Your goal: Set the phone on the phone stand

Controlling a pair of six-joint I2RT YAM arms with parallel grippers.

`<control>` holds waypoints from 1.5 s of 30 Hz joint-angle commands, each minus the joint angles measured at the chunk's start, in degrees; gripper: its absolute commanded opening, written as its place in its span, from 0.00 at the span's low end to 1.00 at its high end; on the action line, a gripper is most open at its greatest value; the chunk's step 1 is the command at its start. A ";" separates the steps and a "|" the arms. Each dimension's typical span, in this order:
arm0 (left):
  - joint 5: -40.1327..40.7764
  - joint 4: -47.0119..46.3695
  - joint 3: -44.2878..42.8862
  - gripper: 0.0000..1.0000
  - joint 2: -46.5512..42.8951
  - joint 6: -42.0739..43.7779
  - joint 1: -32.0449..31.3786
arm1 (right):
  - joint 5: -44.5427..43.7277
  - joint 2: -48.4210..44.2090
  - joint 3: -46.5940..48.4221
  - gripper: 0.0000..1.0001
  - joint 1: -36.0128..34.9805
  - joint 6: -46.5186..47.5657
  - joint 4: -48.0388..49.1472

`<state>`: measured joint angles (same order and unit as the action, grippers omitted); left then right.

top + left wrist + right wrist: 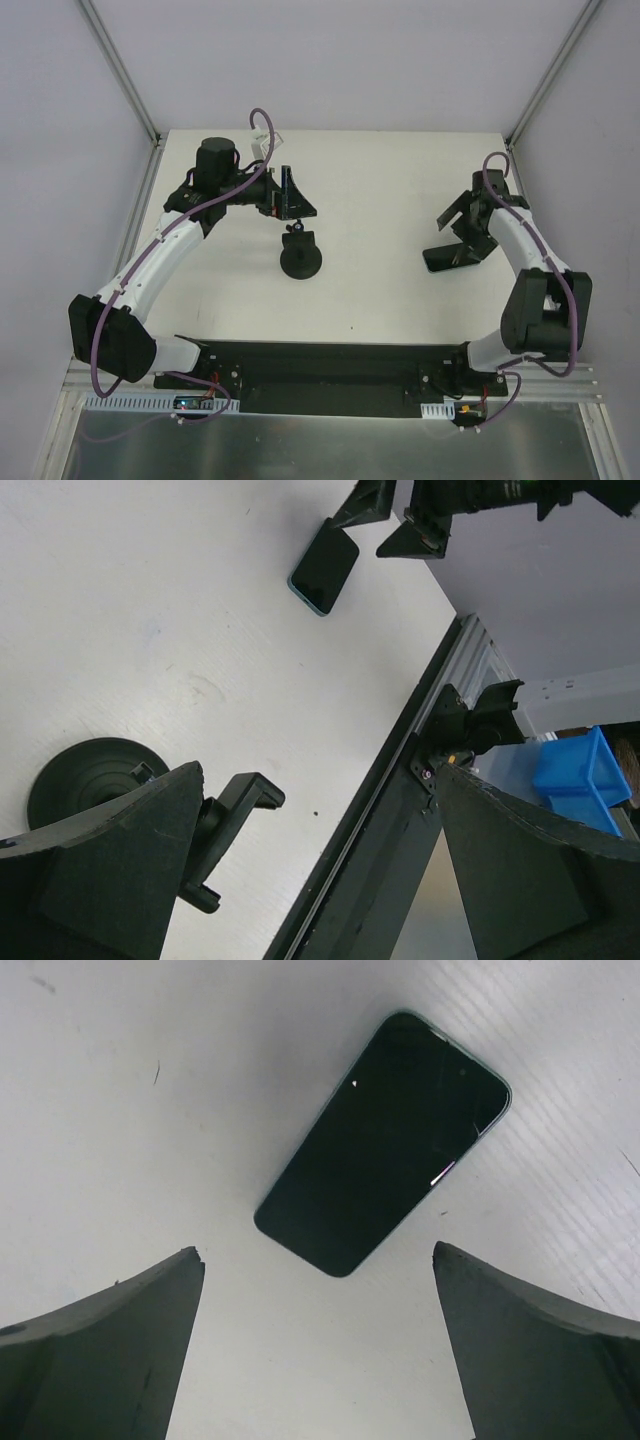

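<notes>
Right hand (316,1255): spread apart, empty; we hover over the phone (385,1140), flat on the tabletop (100,1110) just ahead.
Left hand (315,860): apart, empty, the phone stand (95,780) close beside it.
Progress: nothing done yet; we judge grasp, carry and seating all remain.

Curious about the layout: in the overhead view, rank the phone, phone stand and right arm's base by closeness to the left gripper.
From the left gripper:
1. phone stand, close by, left-centre.
2. phone, over on the right.
3. right arm's base, near edge.
</notes>
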<state>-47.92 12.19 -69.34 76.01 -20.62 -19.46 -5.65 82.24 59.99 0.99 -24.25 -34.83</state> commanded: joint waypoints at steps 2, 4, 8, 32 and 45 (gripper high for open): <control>-1.47 -2.43 0.52 0.98 -0.51 -0.30 -0.31 | -8.05 12.56 11.97 1.00 0.41 -7.83 -13.24; -1.38 -2.34 0.44 0.98 -0.69 -0.30 -0.31 | -7.80 15.22 13.40 0.98 0.06 -7.74 -12.99; -1.39 -2.43 0.43 0.98 -0.86 -0.30 -0.22 | -10.06 22.33 17.78 0.96 -0.91 -6.42 -15.34; 0.11 -2.43 0.79 0.98 -1.92 -0.47 -0.22 | -6.14 14.63 4.53 0.97 -3.37 0.43 -10.27; -0.07 -2.34 0.79 0.97 -1.83 -0.65 -0.22 | 8.28 8.38 -1.81 0.97 5.16 14.85 3.53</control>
<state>-47.51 11.79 -68.79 75.83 -20.62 -19.46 -3.66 92.20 58.22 5.28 -13.61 -36.36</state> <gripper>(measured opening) 0.977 0.968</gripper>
